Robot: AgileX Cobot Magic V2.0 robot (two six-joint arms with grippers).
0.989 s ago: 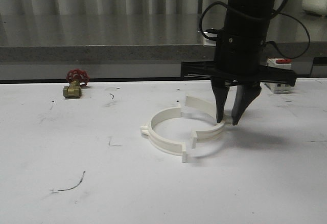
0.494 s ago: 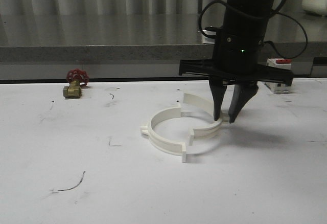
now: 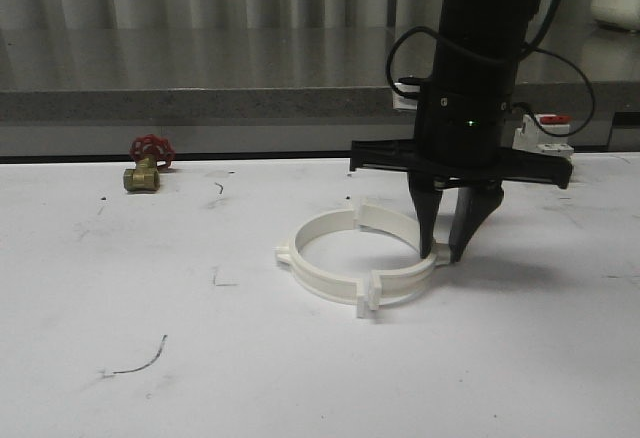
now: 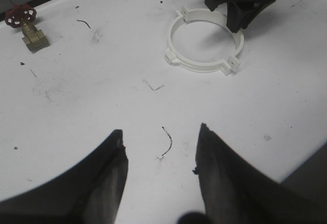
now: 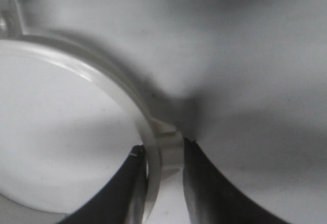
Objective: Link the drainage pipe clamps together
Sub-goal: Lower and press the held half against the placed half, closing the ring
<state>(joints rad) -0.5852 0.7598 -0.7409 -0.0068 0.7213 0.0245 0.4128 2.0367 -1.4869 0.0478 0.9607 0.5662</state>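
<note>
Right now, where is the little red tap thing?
In the front view the red-handled valve sits at the table's far left edge, well left of the white ring and the right gripper.

Dim grainy frames, soft shadows, blurred right wrist close-up

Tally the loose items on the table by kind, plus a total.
Clamp halves: 2, left half and right half, now meeting as a ring
Valve: 1, brass with red handwheel
Breaker: 1, white with red top
Total: 4
</note>
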